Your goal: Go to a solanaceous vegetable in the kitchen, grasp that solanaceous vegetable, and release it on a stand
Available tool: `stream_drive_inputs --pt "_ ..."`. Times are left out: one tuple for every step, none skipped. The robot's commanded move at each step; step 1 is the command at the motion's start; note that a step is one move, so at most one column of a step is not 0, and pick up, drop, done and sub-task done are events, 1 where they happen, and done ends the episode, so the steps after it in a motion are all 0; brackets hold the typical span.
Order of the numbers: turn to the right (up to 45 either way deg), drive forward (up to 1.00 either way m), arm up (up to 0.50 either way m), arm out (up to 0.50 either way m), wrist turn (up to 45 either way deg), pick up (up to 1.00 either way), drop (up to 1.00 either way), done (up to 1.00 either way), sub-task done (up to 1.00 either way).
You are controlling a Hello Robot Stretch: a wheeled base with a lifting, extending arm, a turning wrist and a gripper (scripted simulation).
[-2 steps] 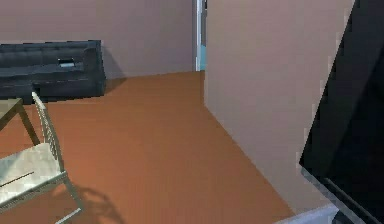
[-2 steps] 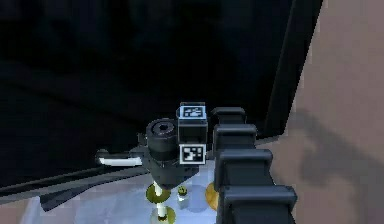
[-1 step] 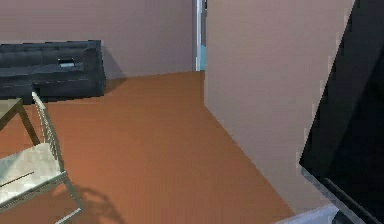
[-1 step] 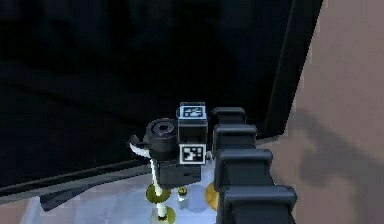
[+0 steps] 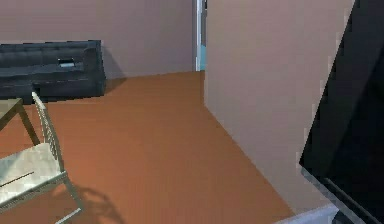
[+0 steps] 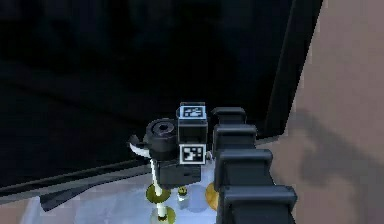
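In the arm side view my arm (image 6: 245, 170) rises as a dark segmented bar from the bottom edge. At its far end are two white marker squares (image 6: 191, 113). Left of them is the gripper (image 6: 160, 150), with its dark round body in front of a large black screen (image 6: 120, 70). Thin pale parts and small yellow discs (image 6: 158, 192) hang below it, just above a pale stand top (image 6: 90, 205). I cannot tell whether the gripper holds anything.
In the forward view, brown floor (image 5: 170, 130) runs toward a doorway (image 5: 200, 35). A dark sofa (image 5: 50, 68) stands at the back left and a wooden chair (image 5: 40, 160) at the near left. A pink wall (image 5: 270, 80) and the black screen (image 5: 350, 120) close the right.
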Motion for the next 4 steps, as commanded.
stream_drive_inputs --pt "0.0 0.00 0.00 0.00 -45.0 0.00 0.00 0.00 0.00" --pt "0.0 0.00 0.00 0.00 -45.0 0.00 0.00 0.00 0.00" --pt "0.0 0.00 0.00 0.00 -21.0 0.00 0.00 0.00 0.00" --pt "0.0 0.00 0.00 -0.10 0.0 0.00 0.00 0.00 0.00"
